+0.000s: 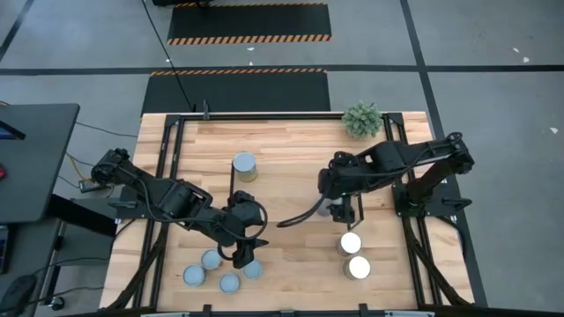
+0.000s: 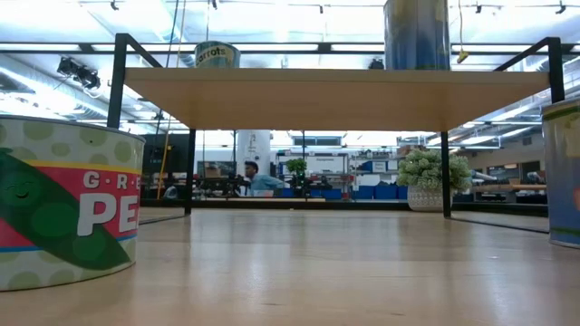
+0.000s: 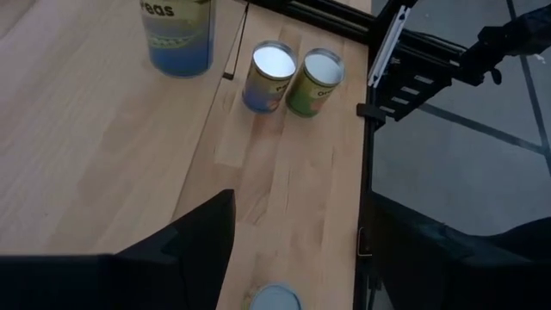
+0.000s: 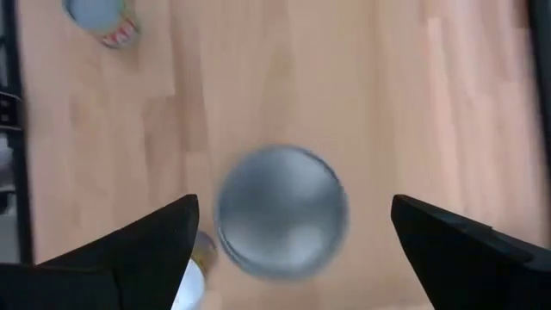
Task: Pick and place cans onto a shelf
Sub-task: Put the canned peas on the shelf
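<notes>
Progress: two cans on shelf point(image 1: 282, 150), can point(image 1: 244, 165) and one under right gripper point(image 1: 341, 210), jaws apart | left gripper point(image 1: 246, 253) open above four small cans point(image 1: 219, 269) | two cans point(image 1: 354, 255) wait on table.

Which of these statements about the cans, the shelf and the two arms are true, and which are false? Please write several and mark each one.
1. Two cans stand on the shelf. True.
2. The right gripper has its fingers shut on a can. False: the fingers are open, and the grey-topped can stands free between them.
3. Four blue-grey-topped cans are grouped close to the left gripper. True.
4. The potted plant stands in the middle of the table. False: it is at the far edge, on the right arm's side.
5. The two bright-topped cans lie on their sides. False: both stand upright, side by side.
</notes>
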You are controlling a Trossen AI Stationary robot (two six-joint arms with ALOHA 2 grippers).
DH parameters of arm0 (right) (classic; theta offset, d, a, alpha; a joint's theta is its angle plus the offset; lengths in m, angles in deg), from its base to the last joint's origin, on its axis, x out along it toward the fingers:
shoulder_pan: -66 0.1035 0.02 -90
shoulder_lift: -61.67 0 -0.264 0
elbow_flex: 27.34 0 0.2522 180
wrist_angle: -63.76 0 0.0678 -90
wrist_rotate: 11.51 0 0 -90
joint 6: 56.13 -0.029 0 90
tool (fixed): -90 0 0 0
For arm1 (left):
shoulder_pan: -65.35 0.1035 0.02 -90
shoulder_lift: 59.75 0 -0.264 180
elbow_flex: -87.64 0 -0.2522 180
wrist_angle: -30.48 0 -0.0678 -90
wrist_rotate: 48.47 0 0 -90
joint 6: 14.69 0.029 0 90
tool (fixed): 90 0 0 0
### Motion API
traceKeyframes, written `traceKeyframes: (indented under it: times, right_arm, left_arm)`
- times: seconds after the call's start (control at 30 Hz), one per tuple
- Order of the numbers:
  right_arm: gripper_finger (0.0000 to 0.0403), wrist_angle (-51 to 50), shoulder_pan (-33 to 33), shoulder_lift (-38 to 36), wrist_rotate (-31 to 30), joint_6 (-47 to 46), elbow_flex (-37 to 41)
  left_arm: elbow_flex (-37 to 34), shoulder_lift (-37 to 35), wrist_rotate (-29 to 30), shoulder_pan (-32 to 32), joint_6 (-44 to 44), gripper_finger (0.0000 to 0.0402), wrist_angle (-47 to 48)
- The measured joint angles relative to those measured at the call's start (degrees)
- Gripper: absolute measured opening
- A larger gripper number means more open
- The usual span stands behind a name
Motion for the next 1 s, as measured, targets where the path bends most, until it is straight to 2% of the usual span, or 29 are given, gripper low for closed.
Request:
traceKeyframes:
  times: [0.1,0.23,0.3,0.5,0.67,0.83,1.0]
  right_arm:
    - [0.0391,-5.4,1.5,-0.5,-2.4,-0.5,-1.5]
    - [0.0391,-4.6,3.3,-3.7,-2.5,-2.7,0.7]
    - [0.0391,-5.0,4.3,-5.1,-4.6,-4.3,3.6]
    - [0.0384,-2.1,5.1,-9.4,-4.9,-8.6,15.2]
    - [0.0373,3.9,4.5,-11.3,-7.4,-8.7,23.0]
    - [0.0364,10.4,1.3,-11.2,-14.8,-3.5,27.4]
    - [0.0355,25.0,-2.5,-11.2,-12.4,6.6,28.2]
  left_arm:
    - [0.0,0.0,0.0,0.0,0.0,0.0254,0.0]
    - [0.0,0.0,0.0,0.0,-0.3,0.0254,0.1]
    - [0.0,0.0,0.0,-0.1,-0.3,0.0254,0.1]
    - [0.0,0.0,0.1,0.0,-0.2,0.0254,0.2]
    - [0.0,0.6,2.2,1.2,0.3,0.0254,-0.5]
    - [0.0,0.8,2.0,2.3,1.3,0.0254,-1.9]
    - [0.0,0.9,1.5,2.3,1.4,0.0254,-1.9]
